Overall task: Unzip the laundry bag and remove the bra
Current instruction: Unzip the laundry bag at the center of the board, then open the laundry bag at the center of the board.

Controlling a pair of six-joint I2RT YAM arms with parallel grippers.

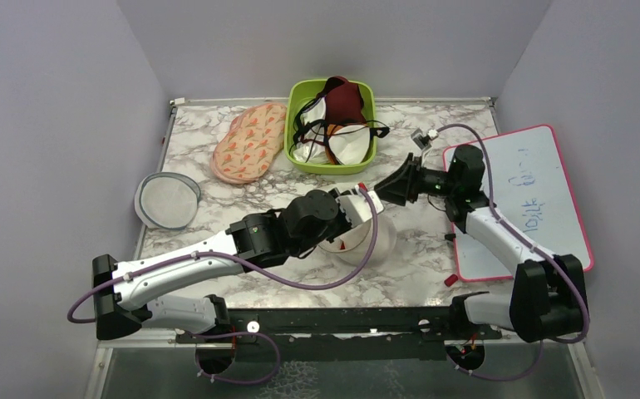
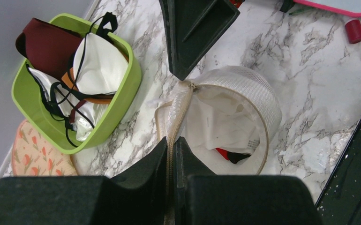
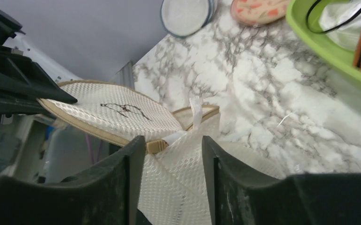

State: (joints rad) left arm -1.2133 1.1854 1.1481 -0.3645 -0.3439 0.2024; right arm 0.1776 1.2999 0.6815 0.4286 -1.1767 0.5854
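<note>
The marble table (image 1: 420, 274) is carrying everything, with a pink-rimmed whiteboard (image 1: 541, 183) lying along its right side. The left arm (image 1: 184, 270) is reaching from its base at the near left corner, stretched high and diagonally towards the middle of the table, its wrist bending down over the laundry bag (image 2: 249, 89). The right arm (image 1: 499, 233) is rising from the near right corner, folding at the elbow over the whiteboard and pointing its wrist leftwards, level with the table, at the same bag.

A green bin (image 1: 333, 169) is sitting at the back, holding a maroon garment (image 2: 47, 44) and white cloths. The bag is standing in the middle of the table, near the front, its zip open and its lid (image 3: 117, 112) swung up.

The left gripper (image 2: 171, 147) is pinching the bag's zip band, fingers pressed together on it. The right gripper (image 3: 171, 140) is hanging at the bag's far rim with its fingers standing apart, mesh and the zip's end lying loose between them.

The bra (image 2: 225, 153) is lying inside the bag, a red and black scrap peeking from under white fabric.
</note>
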